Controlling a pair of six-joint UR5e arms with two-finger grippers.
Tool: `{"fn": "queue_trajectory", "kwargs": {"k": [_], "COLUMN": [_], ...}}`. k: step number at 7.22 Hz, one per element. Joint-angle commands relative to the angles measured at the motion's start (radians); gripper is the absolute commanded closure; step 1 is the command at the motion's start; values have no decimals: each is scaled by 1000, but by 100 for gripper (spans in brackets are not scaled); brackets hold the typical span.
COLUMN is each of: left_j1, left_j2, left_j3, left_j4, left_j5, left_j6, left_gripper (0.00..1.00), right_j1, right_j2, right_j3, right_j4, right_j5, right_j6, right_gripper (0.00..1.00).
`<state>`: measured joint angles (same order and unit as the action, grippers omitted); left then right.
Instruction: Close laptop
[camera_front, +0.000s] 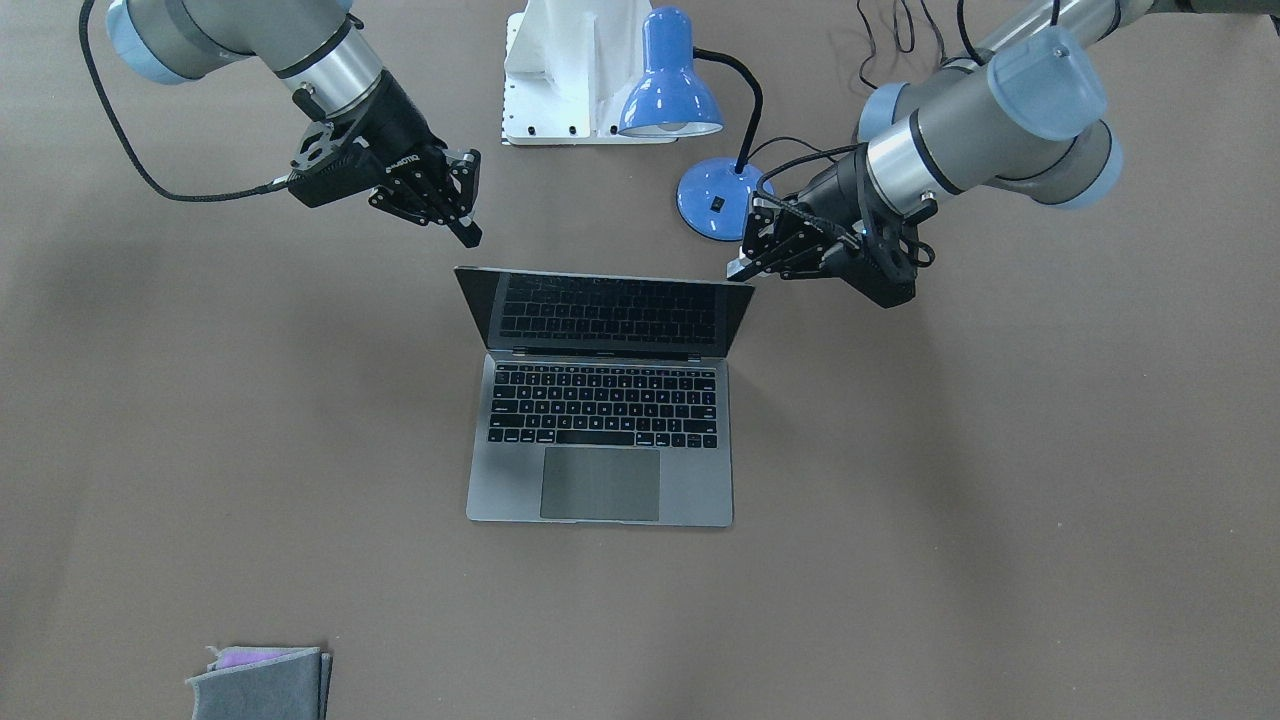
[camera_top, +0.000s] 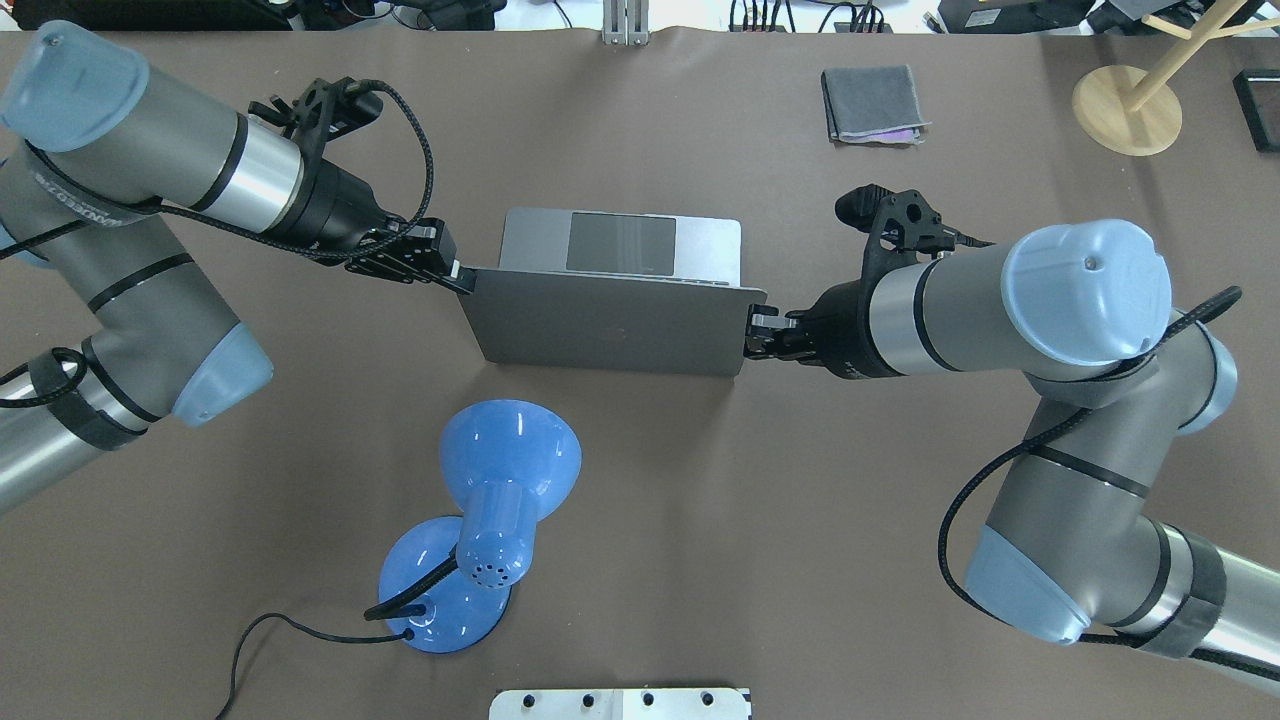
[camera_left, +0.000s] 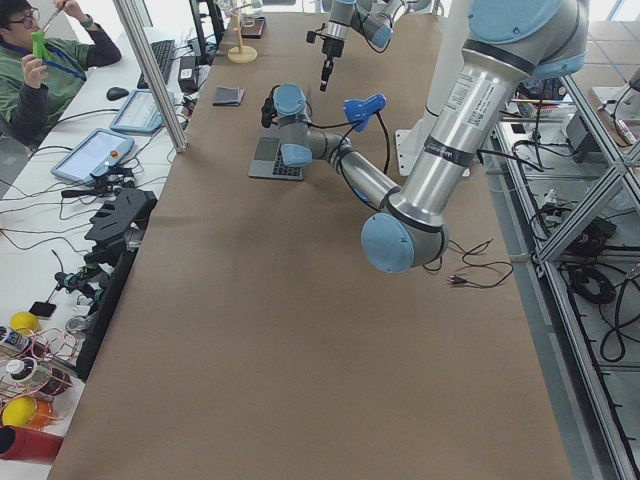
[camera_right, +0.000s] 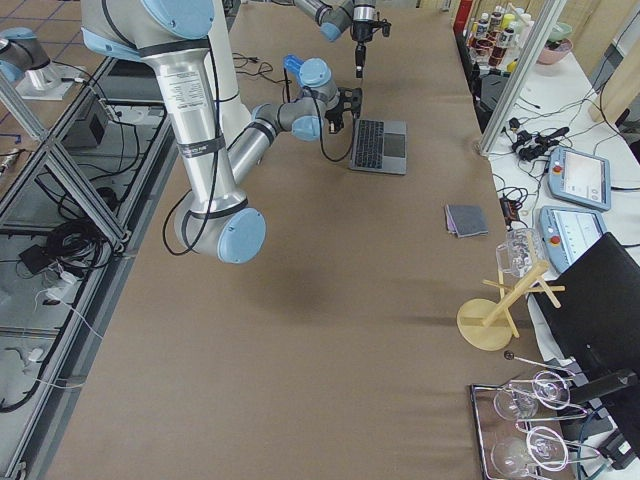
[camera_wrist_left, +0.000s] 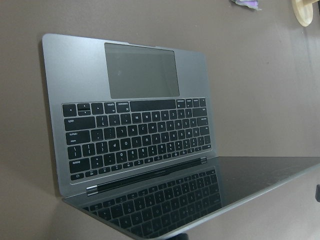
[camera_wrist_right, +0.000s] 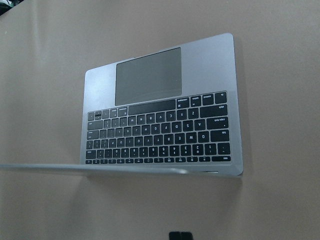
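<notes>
The grey laptop (camera_front: 600, 440) stands open in the middle of the table, its black screen (camera_front: 610, 310) leaning back toward the robot. Its lid back shows in the overhead view (camera_top: 610, 320). My left gripper (camera_top: 455, 274) is shut, its tip at the lid's upper corner on my left; in the front view it sits at the right corner (camera_front: 742, 268). My right gripper (camera_top: 754, 330) is shut, right beside the lid's other side edge, near the top left corner in the front view (camera_front: 468, 232). Both wrist views show the keyboard (camera_wrist_left: 135, 135) (camera_wrist_right: 160, 135).
A blue desk lamp (camera_top: 505, 470) with its cable stands between the laptop and the robot's base, close behind the lid. A white base plate (camera_front: 570, 70) lies behind it. A folded grey cloth (camera_top: 872, 103) and a wooden stand (camera_top: 1125, 110) sit at the far side.
</notes>
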<state>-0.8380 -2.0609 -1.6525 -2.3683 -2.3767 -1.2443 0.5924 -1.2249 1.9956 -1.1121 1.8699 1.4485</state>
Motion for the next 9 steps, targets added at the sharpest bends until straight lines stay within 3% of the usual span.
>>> {"fn": "queue_trajectory", "kwargs": {"k": [1,6,9], "left_j1": [-1,2,0], "left_j2": [-27,-56,-105], "left_j3": [40,100,195], "left_j4": [6,4,6], "left_j5": [42,66,109], "left_j6": [2,3,64], "left_gripper": [100,100,100], "right_j1": [39,110,119], "right_j2": [54,140,189], "right_j3": [-67,-201,-279], "right_j4": [-17,-17,-15], "right_j5": [0,2,2], "right_j6": [0,-5,-10], "right_gripper": [100,100,100]}}
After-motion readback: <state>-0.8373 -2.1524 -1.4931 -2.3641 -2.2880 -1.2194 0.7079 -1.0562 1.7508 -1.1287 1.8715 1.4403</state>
